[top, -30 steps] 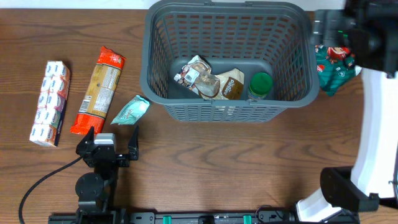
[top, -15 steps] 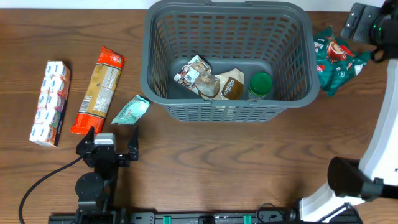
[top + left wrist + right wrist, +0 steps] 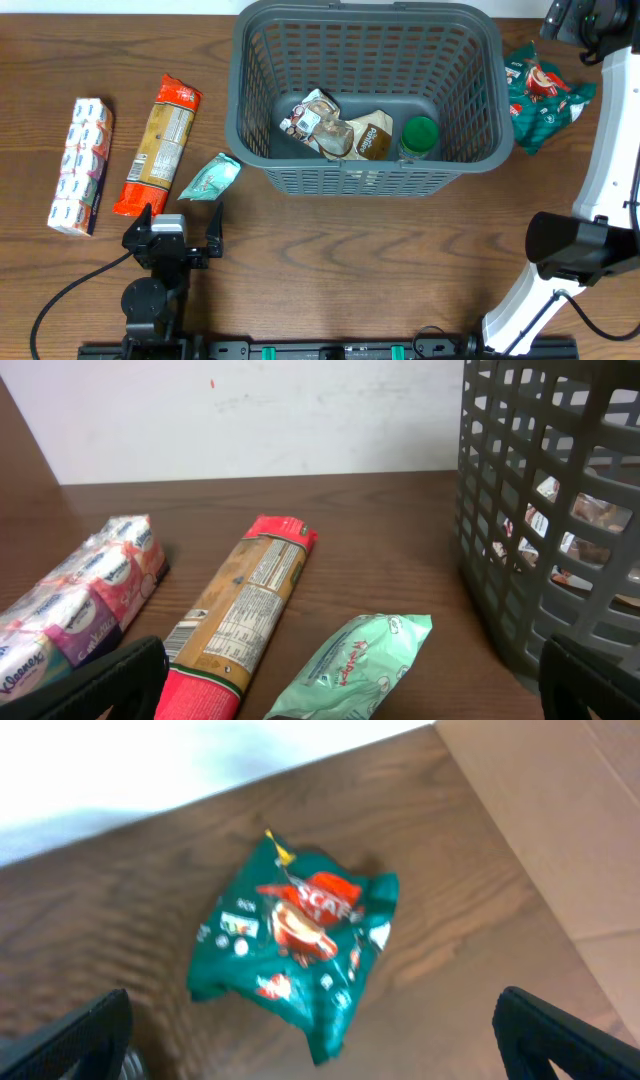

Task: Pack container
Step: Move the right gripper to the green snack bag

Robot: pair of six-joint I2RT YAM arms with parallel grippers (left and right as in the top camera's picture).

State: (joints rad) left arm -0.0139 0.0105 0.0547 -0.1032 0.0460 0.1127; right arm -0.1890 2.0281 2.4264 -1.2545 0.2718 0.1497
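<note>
Hovering spread wide above green bag (image 3: 300,935) beside container (image 3: 360,180) — right claw (image 3: 315,1030).

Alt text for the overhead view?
Dark grey basket at the far middle of the table holds snack packets and a green-lidded jar. Left of it lie a tissue pack, an orange packet and a mint pouch; a green bag lies right of it. The left gripper sits near the front edge, jaws open.

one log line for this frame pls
left tool open, by mint packet | right tool open, facing green bag | container holds snack packets, green-lidded jar | orange packet, tissue pack outside
</note>
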